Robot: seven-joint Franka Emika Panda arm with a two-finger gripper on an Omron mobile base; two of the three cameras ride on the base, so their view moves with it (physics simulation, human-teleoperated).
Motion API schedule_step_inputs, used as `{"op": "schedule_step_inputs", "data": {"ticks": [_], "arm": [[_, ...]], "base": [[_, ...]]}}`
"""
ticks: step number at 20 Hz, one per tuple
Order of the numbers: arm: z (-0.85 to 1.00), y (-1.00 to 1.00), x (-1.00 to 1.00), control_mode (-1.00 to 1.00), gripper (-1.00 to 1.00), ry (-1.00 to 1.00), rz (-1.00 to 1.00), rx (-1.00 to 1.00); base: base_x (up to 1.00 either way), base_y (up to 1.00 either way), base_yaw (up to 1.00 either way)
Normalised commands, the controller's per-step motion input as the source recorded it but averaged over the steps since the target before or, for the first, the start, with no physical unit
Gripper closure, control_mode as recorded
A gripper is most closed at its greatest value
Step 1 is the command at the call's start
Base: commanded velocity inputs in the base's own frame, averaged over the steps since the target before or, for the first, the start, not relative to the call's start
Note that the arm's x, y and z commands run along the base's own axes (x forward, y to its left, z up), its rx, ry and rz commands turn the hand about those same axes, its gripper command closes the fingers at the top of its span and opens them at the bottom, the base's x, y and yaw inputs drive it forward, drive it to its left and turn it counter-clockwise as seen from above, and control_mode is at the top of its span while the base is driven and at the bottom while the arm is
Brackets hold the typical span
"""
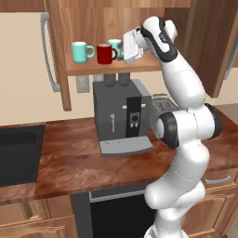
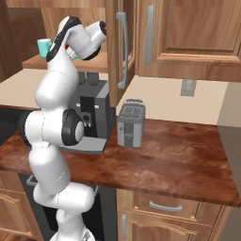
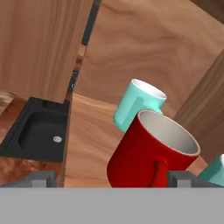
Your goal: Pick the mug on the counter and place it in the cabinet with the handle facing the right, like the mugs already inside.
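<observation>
The cabinet (image 1: 116, 65) is found open, its lighter shelf carrying three mugs in a row. The counter (image 1: 79, 162) below bears a grey coffee machine (image 1: 122, 114) and, in the right base view, a small grey toaster (image 2: 130, 124); a dark sink (image 1: 18, 153) is let into its left end.

The arm is raised to shelf height. The gripper (image 3: 111, 177) is seen with its jaws spread wide and nothing clamped between them; the fingertips (image 3: 41, 178) stand either side of the red mug's lower body, and contact cannot be confirmed.

The mug (image 1: 106, 54) is placed upright on the shelf, between the two teal mugs (image 1: 82, 51), close beside each.

The step in hand is judged to be release and withdrawal. A straight retreat along the gripper's own axis is advised, so that the handle (image 3: 159, 173), which lies between the fingers, is not caught and the mug not turned. The neighbouring teal mugs should be cleared without a sideways sweep.

The mug is dark red and glossy, with a pale interior, a thin rim and a single loop handle of the same colour
</observation>
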Motion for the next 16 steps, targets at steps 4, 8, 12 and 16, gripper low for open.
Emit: {"op": "schedule_step_inputs", "data": {"ticks": [4, 8, 12, 16], "arm": [[0.29, 0.0, -0.28, -1.0, -1.0, -0.01, 0.0, 0.06], [0.24, -0.03, -0.35, -1.0, -1.0, 0.0, 0.0, 0.08], [0.22, -0.13, -0.37, -1.0, -1.0, 0.06, 0.0, 0.1], [0.21, -0.19, -0.41, -1.0, -1.0, 0.11, 0.0, 0.11]], "base": [[0.0, 0.0, 0.0], [0.0, 0.0, 0.0], [0.0, 0.0, 0.0], [0.0, 0.0, 0.0]]}}
